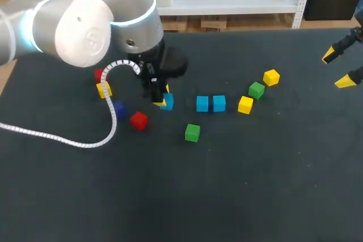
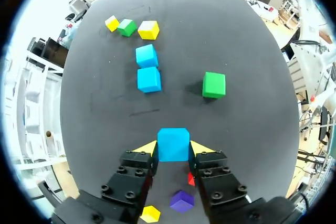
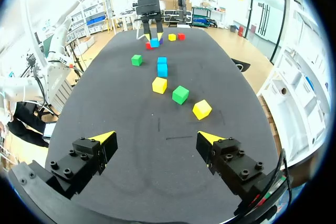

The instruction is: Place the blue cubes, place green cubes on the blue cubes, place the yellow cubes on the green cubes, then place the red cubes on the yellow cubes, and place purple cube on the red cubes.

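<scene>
The left gripper (image 2: 174, 149) clamps a blue cube (image 2: 173, 141) by opposite flat faces, likely light and rigid; the right gripper (image 3: 156, 137) gapes.

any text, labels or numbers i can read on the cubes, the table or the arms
No text can be read.
Blue cube in the left end effector and green cube: plain faces, no print.
Table: dark mat, no writing.
Left arm's joint cap: a faint round mark, too blurred to read.
</scene>
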Motion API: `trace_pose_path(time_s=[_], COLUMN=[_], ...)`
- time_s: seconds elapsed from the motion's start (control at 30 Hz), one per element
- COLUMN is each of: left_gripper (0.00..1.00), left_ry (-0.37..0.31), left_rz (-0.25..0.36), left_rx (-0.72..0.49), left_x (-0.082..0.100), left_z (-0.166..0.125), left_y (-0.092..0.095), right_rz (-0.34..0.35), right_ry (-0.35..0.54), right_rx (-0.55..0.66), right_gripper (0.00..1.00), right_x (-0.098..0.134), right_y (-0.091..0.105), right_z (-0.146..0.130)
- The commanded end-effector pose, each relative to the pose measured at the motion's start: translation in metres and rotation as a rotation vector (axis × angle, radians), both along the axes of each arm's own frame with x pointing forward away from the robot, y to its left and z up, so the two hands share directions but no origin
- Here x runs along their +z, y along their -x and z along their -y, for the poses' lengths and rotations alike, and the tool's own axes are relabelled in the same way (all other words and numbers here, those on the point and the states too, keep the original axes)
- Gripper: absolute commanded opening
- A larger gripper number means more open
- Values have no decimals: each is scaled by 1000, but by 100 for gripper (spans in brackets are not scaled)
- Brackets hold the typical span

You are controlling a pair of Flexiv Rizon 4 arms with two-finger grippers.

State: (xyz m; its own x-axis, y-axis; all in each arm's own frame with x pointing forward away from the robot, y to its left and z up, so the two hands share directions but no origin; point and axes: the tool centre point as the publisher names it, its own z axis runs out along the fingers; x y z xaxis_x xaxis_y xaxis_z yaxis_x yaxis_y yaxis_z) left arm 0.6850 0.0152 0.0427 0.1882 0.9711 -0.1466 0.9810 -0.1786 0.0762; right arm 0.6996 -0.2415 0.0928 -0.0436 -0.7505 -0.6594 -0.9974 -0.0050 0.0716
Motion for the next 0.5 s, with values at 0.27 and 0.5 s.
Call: trace_pose_path(time_s=[0.27,0.5], left_gripper=[0,0], left_ry=[-35,-51], left_rz=[-10,-14], left_rx=[20,28], left_x=[-5,-7], left_z=[13,19], left_y=[-17,-23], right_rz=[0,0], right_ry=[-2,-2], right_rx=[1,1], right_gripper=[100,100], right_x=[0,0], right_y=[-1,-1], right_z=[0,0])
